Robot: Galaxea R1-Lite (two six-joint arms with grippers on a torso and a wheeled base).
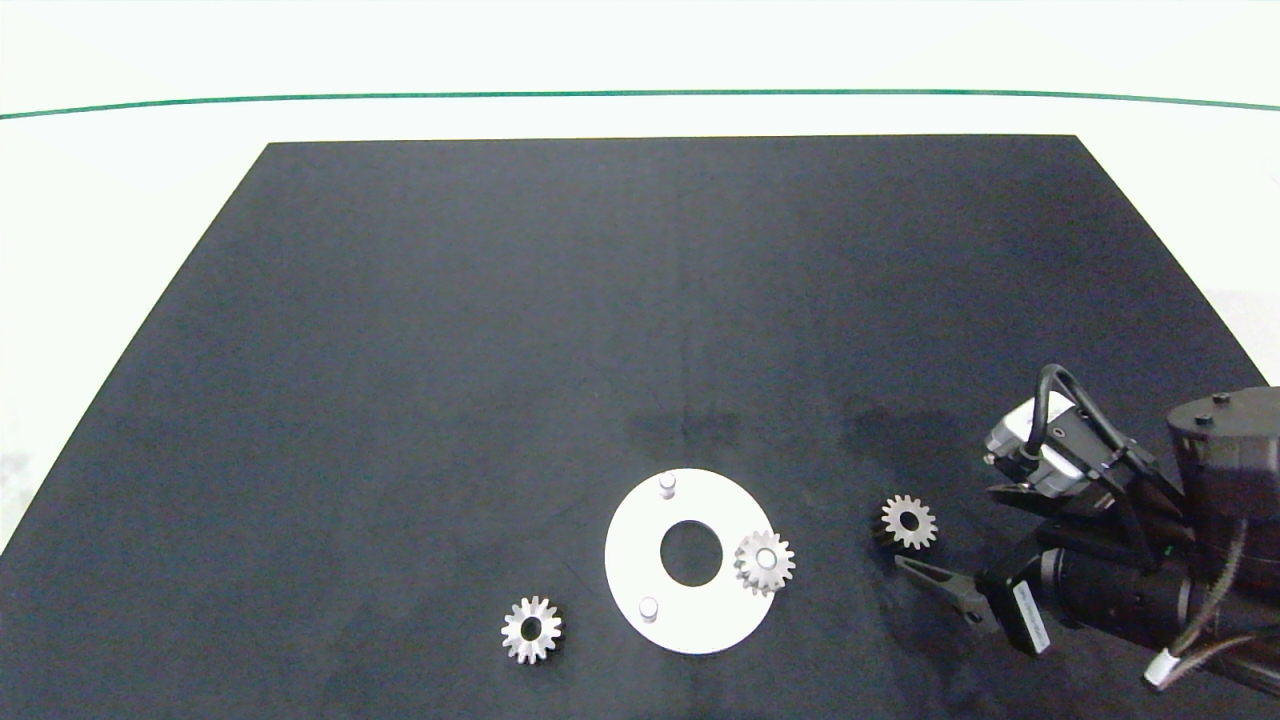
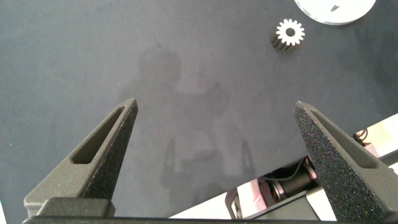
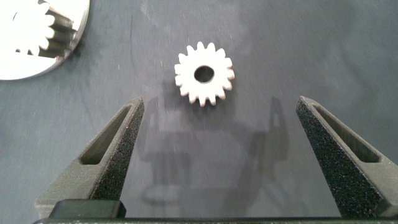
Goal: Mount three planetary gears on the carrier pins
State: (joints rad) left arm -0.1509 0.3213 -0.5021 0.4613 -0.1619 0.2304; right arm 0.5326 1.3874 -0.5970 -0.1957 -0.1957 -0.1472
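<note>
The white carrier disc (image 1: 632,560) lies near the mat's front edge. Two of its pins, one (image 1: 667,485) and another (image 1: 648,607), stand bare. A planetary gear (image 1: 765,562) sits on the third pin at the disc's right side. A second gear (image 1: 909,521) lies flat on the mat to the right of the disc. My right gripper (image 3: 219,102) is open just short of that gear (image 3: 204,73), not touching it. A third gear (image 1: 531,629) lies left of the disc. My left gripper (image 2: 214,104) hangs open over bare mat, far from that gear (image 2: 290,32).
Everything rests on a black mat (image 1: 500,350) laid on a white table. The right arm (image 1: 1150,560) fills the front right corner. The left arm is out of the head view. A green line (image 1: 640,94) runs across the far table.
</note>
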